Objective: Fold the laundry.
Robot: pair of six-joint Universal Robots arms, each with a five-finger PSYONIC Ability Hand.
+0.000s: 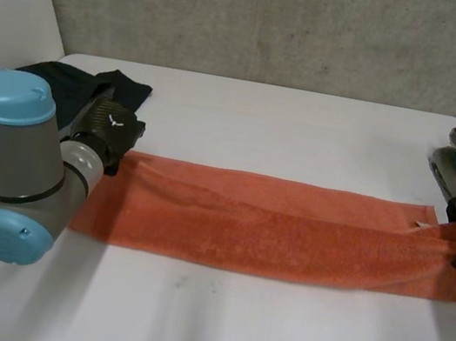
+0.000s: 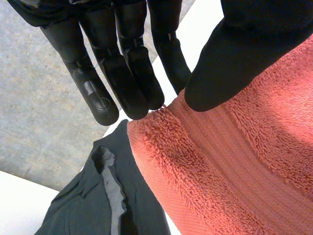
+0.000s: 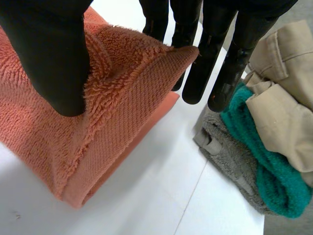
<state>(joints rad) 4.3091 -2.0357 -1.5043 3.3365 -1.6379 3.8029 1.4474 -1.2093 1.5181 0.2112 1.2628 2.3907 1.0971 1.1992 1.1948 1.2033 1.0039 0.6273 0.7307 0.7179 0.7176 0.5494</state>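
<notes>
Towel (image 1: 288,230) end behind left arm (image 1: 23,156)

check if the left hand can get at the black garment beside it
Probably yes: the black garment lies right beside the left hand, nothing between. But that hand is pinching the towel by its corner and must let go first.

Right hand (image 3: 51,58) pinches a corner of the orange towel (image 3: 112,127) — folded clothes (image 3: 279,122) piled just beside

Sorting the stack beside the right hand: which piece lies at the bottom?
The grey cloth: it lies lowest, under the teal towel, with the beige garment topmost.
</notes>
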